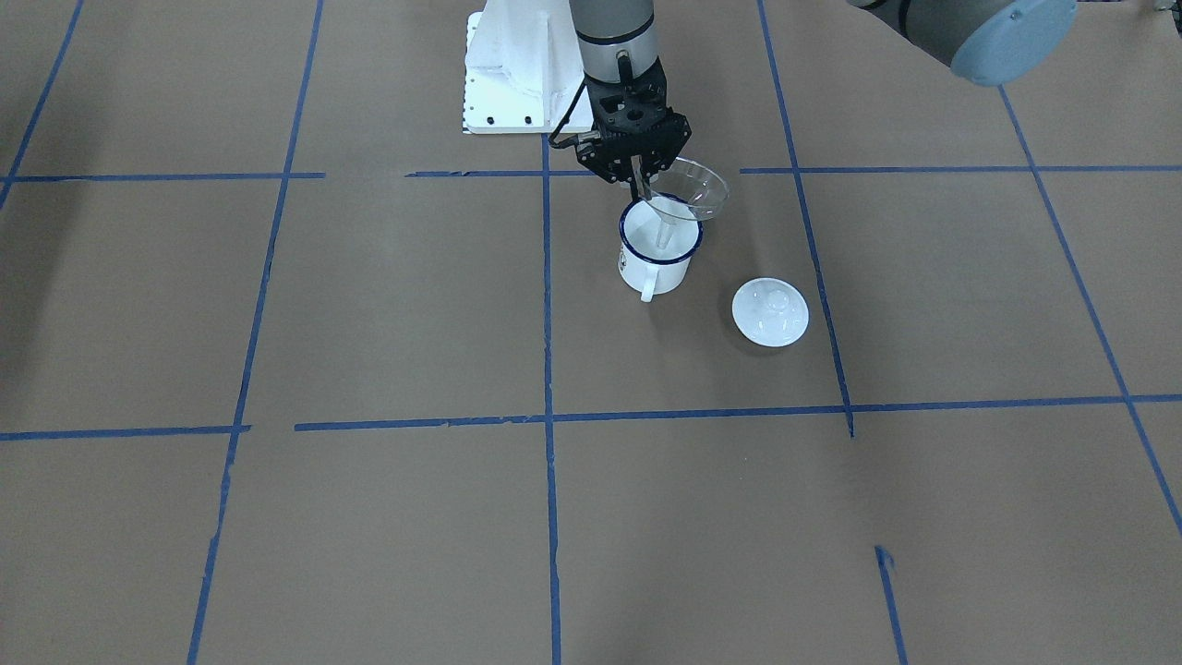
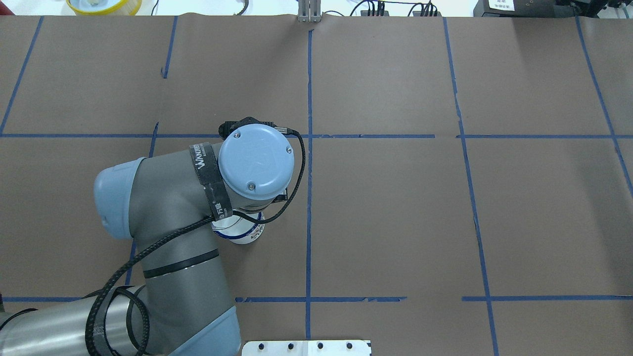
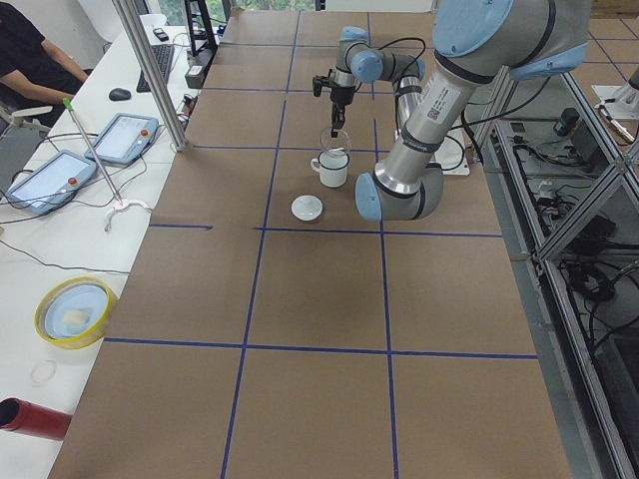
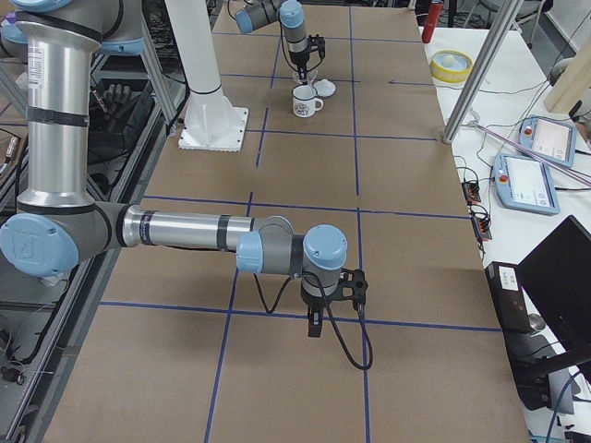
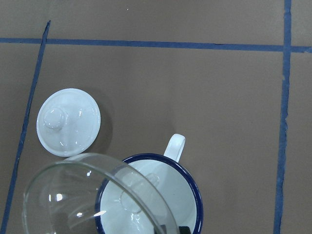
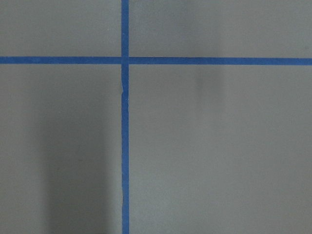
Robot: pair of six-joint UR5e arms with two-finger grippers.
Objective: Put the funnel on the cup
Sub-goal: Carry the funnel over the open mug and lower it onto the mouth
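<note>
**DESK:** Where is the funnel?

**PHOTO:** The clear funnel [image 1: 694,187] hangs tilted over the cup [image 1: 651,268]. Its wide bowl leans out past the cup's dark blue rim, and its short spout points down into the cup's mouth. Whether the spout touches the inside of the cup cannot be told.

**DESK:** What holds it?

**PHOTO:** The left gripper [image 1: 639,189] points down just above the cup. It is clamped on the funnel, with the rim of the bowl pinched between its two black fingers.

**DESK:** And the cup itself?

**PHOTO:** It stands upright on the brown table [image 1: 369,323], with its white handle turned away from the robot's base. A round white lid [image 1: 770,312] with a knob lies flat on the table near the cup but apart from it. It is toward the side where the funnel's bowl leans.

**DESK:** The other arm?

**PHOTO:** The right gripper [image 4: 314,325] hangs pointing down over the table, well apart from the cup. Only the side camera shows it, so whether its fingers are parted or closed cannot be told. Its wrist camera takes in nothing but brown table and crossing blue tape [image 6: 125,146].
</note>
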